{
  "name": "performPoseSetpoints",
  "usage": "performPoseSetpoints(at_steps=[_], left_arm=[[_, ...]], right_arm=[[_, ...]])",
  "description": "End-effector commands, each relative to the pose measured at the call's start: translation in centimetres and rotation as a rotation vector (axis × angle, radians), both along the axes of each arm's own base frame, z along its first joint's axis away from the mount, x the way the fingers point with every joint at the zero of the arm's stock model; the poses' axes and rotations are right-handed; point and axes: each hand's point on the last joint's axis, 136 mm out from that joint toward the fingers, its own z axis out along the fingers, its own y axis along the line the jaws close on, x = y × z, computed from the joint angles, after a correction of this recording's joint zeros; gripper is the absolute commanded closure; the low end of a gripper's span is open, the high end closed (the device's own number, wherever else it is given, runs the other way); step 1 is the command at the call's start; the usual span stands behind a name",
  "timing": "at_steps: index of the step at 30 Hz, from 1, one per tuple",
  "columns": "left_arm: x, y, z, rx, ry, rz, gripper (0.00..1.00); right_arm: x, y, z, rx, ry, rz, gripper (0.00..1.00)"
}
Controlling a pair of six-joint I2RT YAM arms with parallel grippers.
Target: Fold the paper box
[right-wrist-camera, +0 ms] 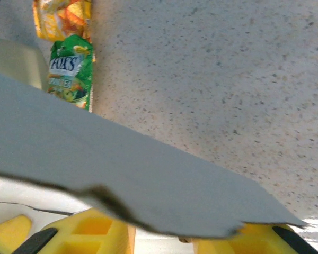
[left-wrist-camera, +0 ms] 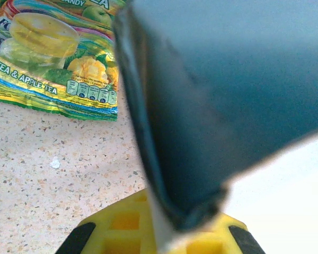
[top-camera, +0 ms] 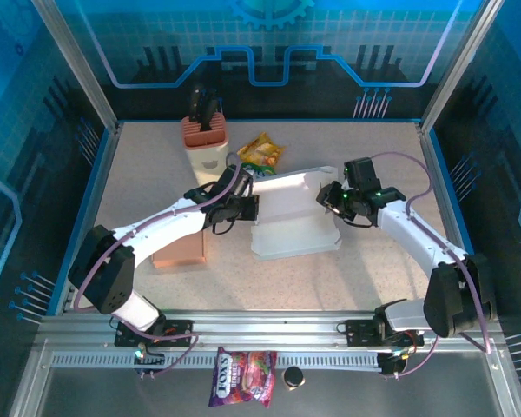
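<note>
Left fingers (left-wrist-camera: 122,227), yellow, clamp our white paper box (top-camera: 295,228) at nine o'clock; right fingers (right-wrist-camera: 85,233) we cannot tell; opposing pulls might tear it.

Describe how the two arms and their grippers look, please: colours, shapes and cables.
The left arm and right arm have smooth white shells with bulky black joints and black bases. A thin purple cable loops along each arm. The left gripper and right gripper look black from above; the fingers are yellow, with square hollows and black strips at the sides.
</note>
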Motion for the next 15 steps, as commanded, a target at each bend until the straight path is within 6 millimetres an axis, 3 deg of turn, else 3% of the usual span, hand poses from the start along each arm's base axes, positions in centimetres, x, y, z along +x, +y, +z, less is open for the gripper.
performPoseSetpoints(at_steps=[1, 7, 10, 15], left_arm=[[0.6, -0.7, 1.4, -0.031, -0.019, -0.017, 1.00], [0.6, -0.6, 1.5, -0.032, -0.017, -0.011, 1.00], [0.6, -0.6, 1.5, -0.031, -0.015, -0.009, 1.00], [0.6, -0.6, 1.6, -0.036, -0.017, -0.003, 1.00]], right_arm=[[0.3, 1.6, 0.7, 0.012, -0.025, 0.072, 0.66], [0.1, 3.2, 1.7, 0.035, -0.040, 0.145, 0.67], [-0.2, 2.9, 4.6, 0.021, -0.098, 0.158, 0.68], [-0.3, 0.6, 10.1, -0.010, -0.192, 0.062, 0.67]])
